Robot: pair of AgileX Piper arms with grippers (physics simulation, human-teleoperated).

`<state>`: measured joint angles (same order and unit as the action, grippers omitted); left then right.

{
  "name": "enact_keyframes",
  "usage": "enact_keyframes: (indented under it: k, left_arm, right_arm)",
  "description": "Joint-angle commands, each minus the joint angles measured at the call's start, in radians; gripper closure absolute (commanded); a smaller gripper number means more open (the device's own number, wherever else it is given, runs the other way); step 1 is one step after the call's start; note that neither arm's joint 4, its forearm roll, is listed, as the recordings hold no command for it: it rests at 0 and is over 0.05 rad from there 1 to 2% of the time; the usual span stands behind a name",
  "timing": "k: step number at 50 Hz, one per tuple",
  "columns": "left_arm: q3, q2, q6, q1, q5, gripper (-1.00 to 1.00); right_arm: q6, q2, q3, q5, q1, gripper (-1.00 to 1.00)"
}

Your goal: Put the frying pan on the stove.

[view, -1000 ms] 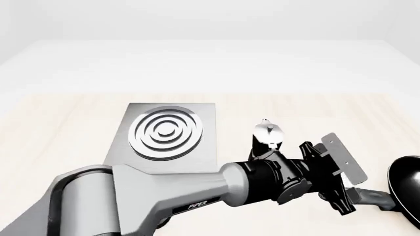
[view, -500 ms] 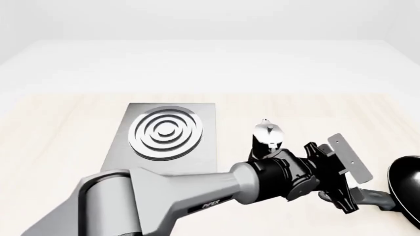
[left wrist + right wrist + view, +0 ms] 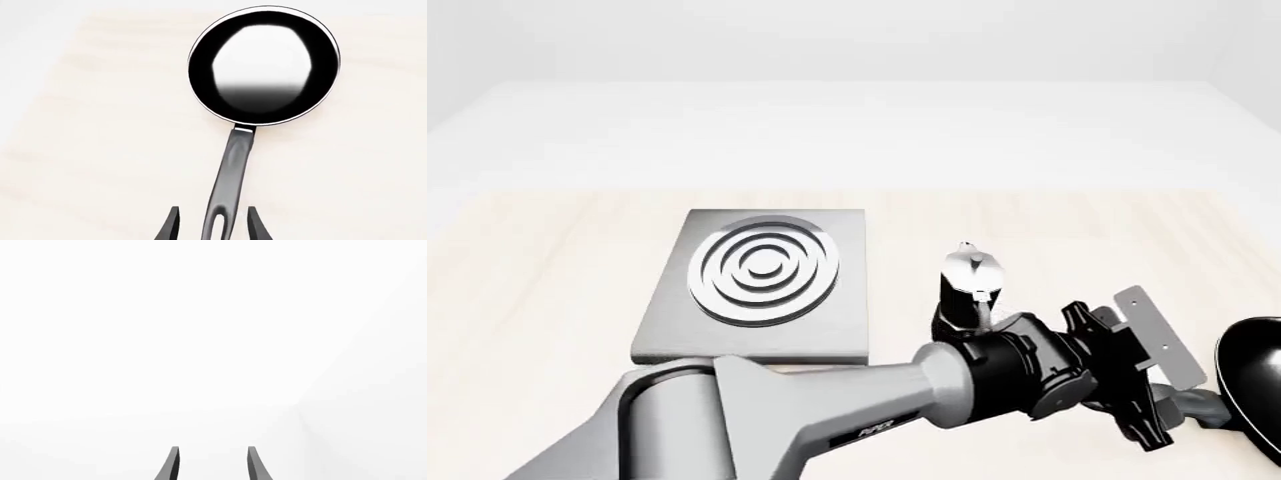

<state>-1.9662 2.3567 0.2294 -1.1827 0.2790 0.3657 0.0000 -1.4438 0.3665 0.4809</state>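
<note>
On the pale wooden table (image 3: 534, 300): stove (image 3: 761, 340), far left of the frying pan (image 3: 263, 65). Moka pot (image 3: 970, 285) between them. Left gripper (image 3: 212, 227) released, fingers straddling the pan's handle (image 3: 230, 185). Pan at right edge. Right gripper (image 3: 212, 465) released, empty.

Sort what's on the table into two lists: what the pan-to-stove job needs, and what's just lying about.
Belongs to the job:
- frying pan, its handle between the open fingers of the left pincer
- stove

Lying about:
- moka pot, standing right of the stove

The right pincer is open, facing blank white.
</note>
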Motion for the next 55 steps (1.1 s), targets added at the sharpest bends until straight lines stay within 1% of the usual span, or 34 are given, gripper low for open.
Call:
enact_keyframes:
  k: [1,8,19,28,46,48,49,53,55]
  left_arm:
    - [-0.052,0.043,-0.001,-0.004,0.034,-1.0]
    - [-0.06,0.056,-0.005,-0.01,0.039,-1.0]
    - [-0.121,0.107,-0.006,-0.001,0.084,-1.0]
    - [-0.189,0.161,-0.003,0.008,0.133,-1.0]
    - [-0.206,0.197,0.001,-0.009,0.168,-1.0]
    - [-0.211,0.201,0.002,-0.008,0.172,-1.0]
    - [-0.228,0.212,0.005,-0.004,0.182,-1.0]
    - [-0.23,0.213,0.005,-0.004,0.183,-1.0]
    - [-0.27,0.242,0.01,0.003,0.214,-1.0]
  right_arm:
    - [-0.004,0.0,-0.003,0.001,-0.002,-1.0]
    - [-0.003,0.0,-0.002,0.001,-0.001,-1.0]
    - [-0.005,0.0,-0.003,0.004,-0.005,-1.0]
    - [-0.006,0.0,-0.006,0.005,-0.009,-1.0]
    - [-0.005,0.0,-0.007,0.005,-0.011,-1.0]
    - [-0.006,0.0,-0.008,0.006,-0.012,-1.0]
    - [-0.007,0.0,-0.009,0.006,-0.013,-1.0]
    - [-0.007,0.0,-0.009,0.006,-0.013,-1.0]
    - [-0.006,0.0,-0.008,0.006,-0.013,-1.0]
